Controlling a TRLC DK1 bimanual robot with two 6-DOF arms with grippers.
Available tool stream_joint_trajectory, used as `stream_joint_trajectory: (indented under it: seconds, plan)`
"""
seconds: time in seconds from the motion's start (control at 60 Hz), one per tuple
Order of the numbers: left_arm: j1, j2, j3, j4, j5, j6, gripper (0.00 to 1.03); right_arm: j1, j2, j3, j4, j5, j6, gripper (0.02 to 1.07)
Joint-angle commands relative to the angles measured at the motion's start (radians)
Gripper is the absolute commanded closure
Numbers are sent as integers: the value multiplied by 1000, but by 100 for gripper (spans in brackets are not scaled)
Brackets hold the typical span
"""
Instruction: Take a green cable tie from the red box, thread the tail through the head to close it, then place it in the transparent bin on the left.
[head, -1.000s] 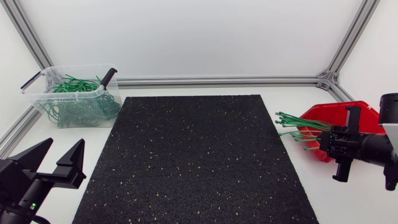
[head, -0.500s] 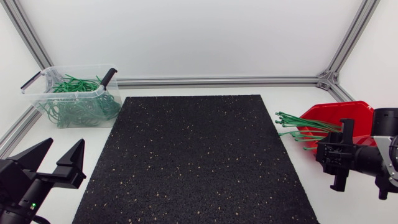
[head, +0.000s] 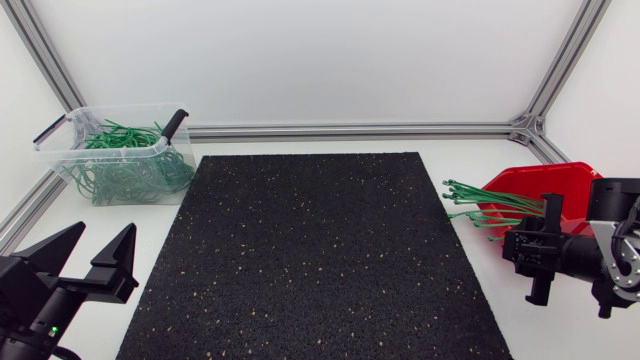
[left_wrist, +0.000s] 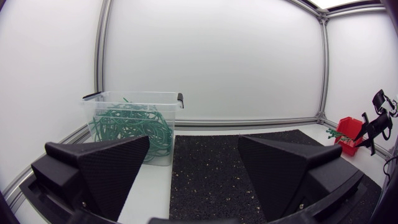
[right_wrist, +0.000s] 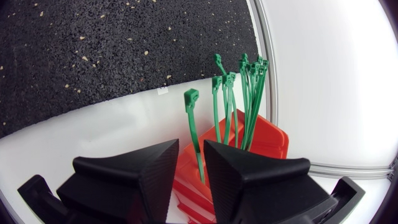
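Black mat (head: 320, 250), centre frame. My left gripper (head: 105, 232), lower left: jaws spread wide. Right gripper (right_wrist: 191, 143) at red box (right_wrist: 268, 142): jaws narrowly apart.

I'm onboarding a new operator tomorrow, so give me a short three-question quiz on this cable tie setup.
1. True or false: the left gripper holds a cable tie.
2. Pick one: the straight green cable ties stick out of A) the red box, B) the transparent bin, C) the black mat.
3. Short answer: which gripper has one green tie standing in the gap between its fingers?

Key:
1. False. Its fingers are wide apart with nothing between them.
2. A.
3. The right gripper.
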Motion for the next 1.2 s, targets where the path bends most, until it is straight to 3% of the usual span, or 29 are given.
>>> stream_joint_trajectory:
  seconds: [0.0,0.1,0.35,0.9,1.067,1.183]
  plan:
    - [-12,5,-37,-31,-3,1,4,-10,17,-18,16,5,-27,94]
    - [-14,5,-37,-31,-3,1,4,-14,17,-10,15,10,-27,101]
    - [-16,5,-37,-31,-3,1,4,-24,-52,60,-85,-1,-4,101]
    - [-19,5,-37,-31,-3,1,4,-43,-44,579,-840,-297,211,101]
    - [-19,5,-37,-31,-3,0,4,28,-9,694,-1039,-374,289,101]
    - [-19,5,-37,-31,-4,0,4,117,-2,726,-1107,-408,382,101]
